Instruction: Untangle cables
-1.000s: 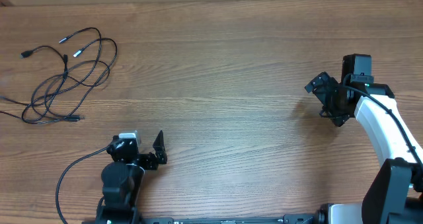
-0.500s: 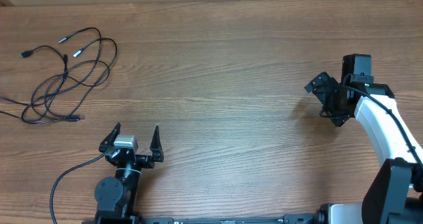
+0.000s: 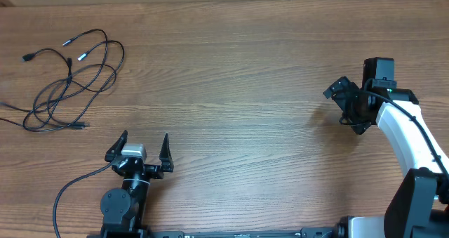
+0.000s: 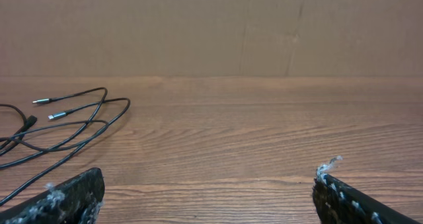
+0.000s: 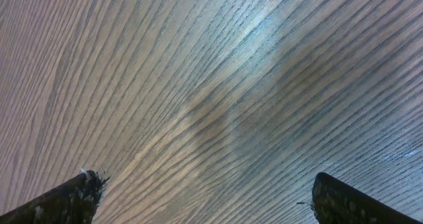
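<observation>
Overhead view: the cables (image 3: 70, 83) lie in a loose tangle at the far left corner of the bench (image 3: 245, 69), with several loops crossing one another and the plug ends spread out toward the far edge. Nothing touches them. The left tool (image 3: 145, 137) sits near the front edge, well apart from the tangle, with its jaws spread wide and empty. Its fingers point toward the far side, a stance judged to be a ready posture ahead of a reach leftward and outward. The left wrist view agrees: the cables (image 4: 73, 121) show at the left of its picture, beyond the fingers (image 4: 66, 197), with bare bench between them. The right tool (image 3: 345, 106) hangs over the right side of the bench, the full width away from the tangle, also wide open and holding nothing. Its wrist view shows only wood grain beneath the fingers (image 5: 59, 201), so it appears parked out of the way. Against the frame one second ago, the left tool has risen and tilted up from a lower, more downward-pointing attitude with both fingers showing evenly. Since half a second ago nothing visible has shifted. The cables and the right arm are unchanged throughout. Untangling is judged not yet begun.
</observation>
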